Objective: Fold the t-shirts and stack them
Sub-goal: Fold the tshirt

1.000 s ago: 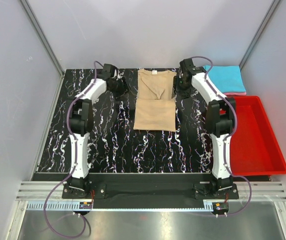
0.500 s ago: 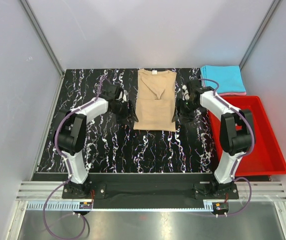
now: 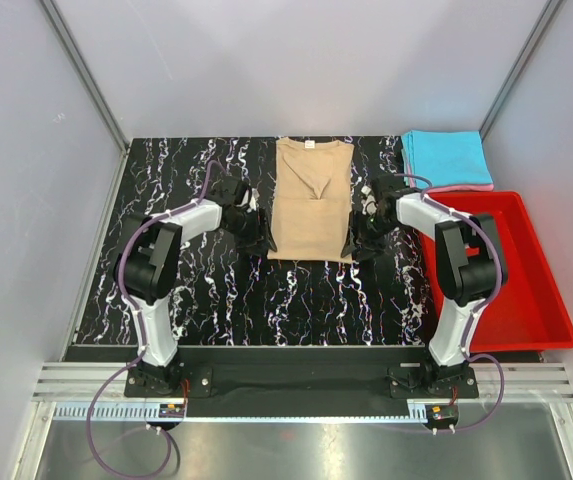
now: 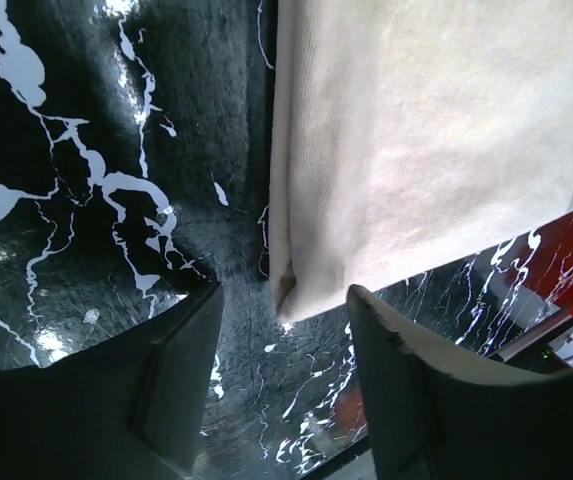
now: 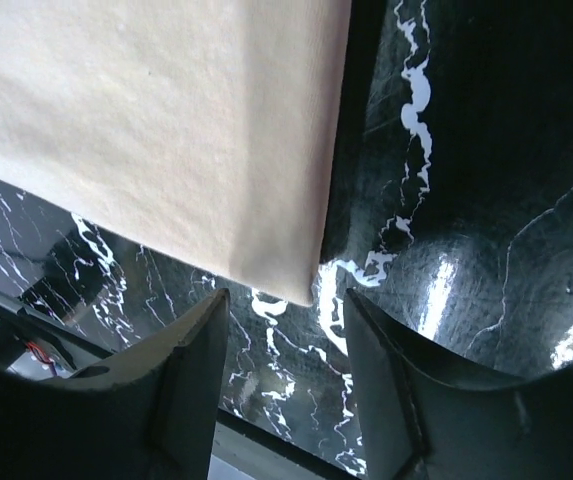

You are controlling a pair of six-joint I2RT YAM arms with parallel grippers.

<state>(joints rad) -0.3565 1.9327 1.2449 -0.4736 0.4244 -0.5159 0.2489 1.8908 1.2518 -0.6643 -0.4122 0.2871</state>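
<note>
Since it's only thin cloth, the tan shirt (image 3: 311,200) should weigh next to nothing and flop wherever it's let go: soft, no stiffness, prob. a bit clingy on the table (image 3: 216,300) rather than slick. It lies flat mid-table toward 12 o'clock, collar at the far end, sleeves tucked in so it's a long narrow strip, and the near edge looks several layers thick.

Best hold looks like the two near corners. Pinch thru all layers, else the top one lifts alone.

Left gripper (image 3: 256,232) sits at the shirt's 7 o'clock corner, right gripper (image 3: 358,238) at its 5 o'clock corner. Both wrist views show the fingers apart, a corner just ahead betw. them, nothing pinched.

At approx. 1 o'clock a folded cyan shirt (image 3: 446,158) rests on a pink shirt (image 3: 469,187), only the pink edge showing. Red bin (image 3: 526,290) at 3 o'clock, just beside that stack.

Nothing lies betw. the tan shirt and the stack, tho the right arm's own elbow hangs over the bin on that side.
</note>
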